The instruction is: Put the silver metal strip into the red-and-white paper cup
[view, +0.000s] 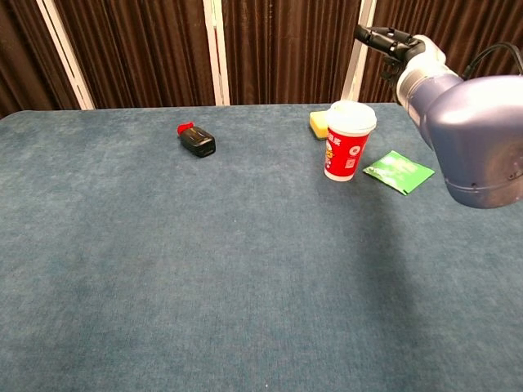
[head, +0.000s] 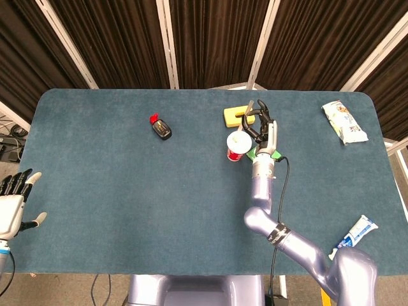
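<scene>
Head view: the right hand (head: 258, 121) is positioned just right of and beyond the red-and-white paper cup (head: 236, 146), which stands upright on the blue worktop (head: 115, 191) right of centre. The dark fingers (head: 247, 116) are curled around the silver metal strip (head: 245, 113), a thin bar slanting from above the hand down toward the cup's open mouth; whether its lower end is inside the rim cannot be determined. A yellow sponge (head: 233, 116) lies just beyond the cup, and a green packet (head: 253, 152) lies beneath the wrist, mostly covered. A black bottle with a red cap (head: 160, 128) lies on its side to the far left of the cup. A white snack bag (head: 344, 121) lies at the far right corner, and a toothpaste tube (head: 354, 233) at the near right edge. The left hand (head: 13, 204) is off the worktop's near left corner, fingers spread apart, holding nothing. Chest view: the cup (view: 349, 140) stands upright with the sponge (view: 319, 124) behind it and the packet (view: 398, 172) flat to its right. The bottle (view: 196, 140) lies well to the left. The right hand (view: 392, 41) is above and to the right of the cup; the strip cannot be distinguished here.
</scene>
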{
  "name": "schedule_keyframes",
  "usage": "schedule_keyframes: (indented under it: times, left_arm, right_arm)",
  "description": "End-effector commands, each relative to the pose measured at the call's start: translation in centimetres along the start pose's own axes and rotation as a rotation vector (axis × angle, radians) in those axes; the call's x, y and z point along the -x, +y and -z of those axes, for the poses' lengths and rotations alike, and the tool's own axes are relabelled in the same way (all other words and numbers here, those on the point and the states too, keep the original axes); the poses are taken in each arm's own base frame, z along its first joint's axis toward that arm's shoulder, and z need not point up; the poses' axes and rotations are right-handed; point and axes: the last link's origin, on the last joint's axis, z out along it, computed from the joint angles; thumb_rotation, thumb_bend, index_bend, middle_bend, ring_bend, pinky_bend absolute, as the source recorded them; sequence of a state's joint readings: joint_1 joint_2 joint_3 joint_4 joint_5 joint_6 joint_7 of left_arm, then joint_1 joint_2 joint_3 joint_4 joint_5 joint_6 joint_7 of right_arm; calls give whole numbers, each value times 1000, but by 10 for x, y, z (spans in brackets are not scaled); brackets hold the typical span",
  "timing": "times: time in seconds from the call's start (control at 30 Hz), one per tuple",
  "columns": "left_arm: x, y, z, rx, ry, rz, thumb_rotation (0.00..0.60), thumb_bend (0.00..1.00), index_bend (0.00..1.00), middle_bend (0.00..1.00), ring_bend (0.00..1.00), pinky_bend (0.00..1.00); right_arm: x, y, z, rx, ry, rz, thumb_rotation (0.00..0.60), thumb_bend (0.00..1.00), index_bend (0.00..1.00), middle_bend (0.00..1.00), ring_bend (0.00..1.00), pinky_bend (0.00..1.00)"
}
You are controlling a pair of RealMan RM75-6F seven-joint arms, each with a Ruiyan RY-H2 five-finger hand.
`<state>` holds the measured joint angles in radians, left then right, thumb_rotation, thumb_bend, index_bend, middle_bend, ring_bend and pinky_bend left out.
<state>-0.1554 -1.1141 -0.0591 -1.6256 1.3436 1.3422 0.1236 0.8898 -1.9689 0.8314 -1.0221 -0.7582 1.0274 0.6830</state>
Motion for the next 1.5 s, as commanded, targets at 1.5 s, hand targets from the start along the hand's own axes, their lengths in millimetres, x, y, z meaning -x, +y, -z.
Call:
schedule_keyframes:
  times: [1.5]
  left_arm:
    - [-2,1,6,46,-7,24,600,243,115,0,0,0]
  right_arm:
    - [-146,-74,62,-276,-167,1133,600,177,203,0,0,0]
